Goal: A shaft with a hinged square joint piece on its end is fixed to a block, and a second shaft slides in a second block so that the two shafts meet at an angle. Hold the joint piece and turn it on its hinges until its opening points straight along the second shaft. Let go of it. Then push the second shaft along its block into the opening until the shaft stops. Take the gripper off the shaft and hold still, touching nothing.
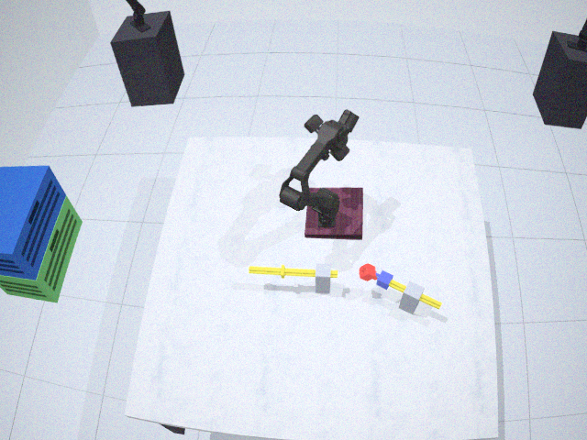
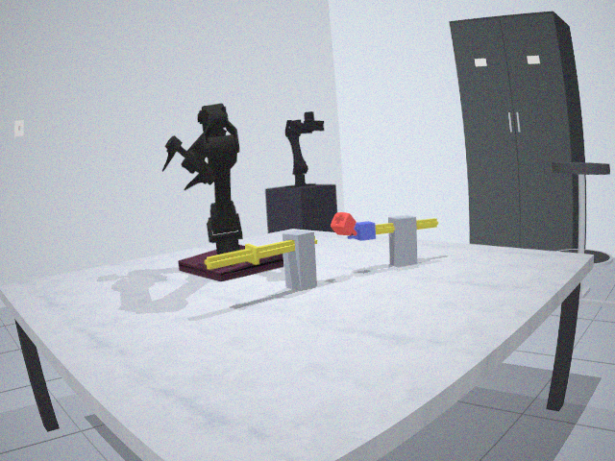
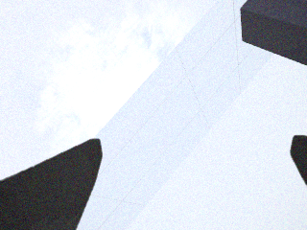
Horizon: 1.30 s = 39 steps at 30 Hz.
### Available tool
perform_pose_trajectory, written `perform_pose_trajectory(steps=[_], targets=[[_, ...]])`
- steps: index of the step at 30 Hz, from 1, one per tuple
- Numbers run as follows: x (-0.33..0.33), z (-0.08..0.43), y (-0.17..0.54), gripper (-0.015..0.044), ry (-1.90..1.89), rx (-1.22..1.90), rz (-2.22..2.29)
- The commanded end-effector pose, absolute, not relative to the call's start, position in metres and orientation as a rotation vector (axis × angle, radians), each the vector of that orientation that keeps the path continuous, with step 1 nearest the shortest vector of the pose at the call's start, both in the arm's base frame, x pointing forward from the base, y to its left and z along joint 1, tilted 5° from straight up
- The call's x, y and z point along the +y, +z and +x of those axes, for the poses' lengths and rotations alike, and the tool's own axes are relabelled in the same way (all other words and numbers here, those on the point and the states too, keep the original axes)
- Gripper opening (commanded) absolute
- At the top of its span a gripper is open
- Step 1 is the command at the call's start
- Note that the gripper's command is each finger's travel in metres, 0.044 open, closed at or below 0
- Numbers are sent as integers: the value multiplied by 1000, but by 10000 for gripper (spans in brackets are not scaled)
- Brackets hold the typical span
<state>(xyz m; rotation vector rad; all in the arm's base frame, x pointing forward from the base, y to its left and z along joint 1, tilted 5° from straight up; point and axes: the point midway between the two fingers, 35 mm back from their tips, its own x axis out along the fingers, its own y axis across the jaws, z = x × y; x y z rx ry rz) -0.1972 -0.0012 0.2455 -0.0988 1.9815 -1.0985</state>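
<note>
The red joint piece [image 1: 367,272] [image 2: 342,224] hangs on a blue hinge part [image 1: 384,279] [image 2: 364,230] at the end of the fixed yellow shaft [image 1: 430,301] [image 2: 427,224], which its grey block [image 1: 411,303] [image 2: 404,243] holds. A dark cross-shaped opening shows on the red piece in the exterior view; its exact direction is hard to tell. The second yellow shaft [image 1: 301,272] [image 2: 228,258], with a collar, passes through the other grey block [image 1: 323,282] [image 2: 304,262]. Its near end stands apart from the red piece. My gripper [image 2: 174,180] [image 3: 193,146] is open and empty, raised and away from both shafts.
The arm stands on a dark red base plate [image 1: 352,228] [image 2: 191,265] behind the shafts. Both blocks stand on the white table [image 1: 313,369] [image 2: 298,357]. Blue and green crates [image 1: 23,208], dark pedestals [image 1: 154,66] and a dark cabinet [image 2: 496,149] stand off the table.
</note>
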Motion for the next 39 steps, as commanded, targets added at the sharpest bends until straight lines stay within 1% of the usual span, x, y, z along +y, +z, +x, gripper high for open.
perform_pose_trajectory(steps=[1,14,23,31,39], targets=[[-2,-199,249,440,-965,1943,-94],[-4,-204,254,440,-553,1793,-120],[-1,-204,253,440,-533,1782,-110],[46,-195,232,440,-559,1715,146],[99,-168,208,440,-576,1583,426]])
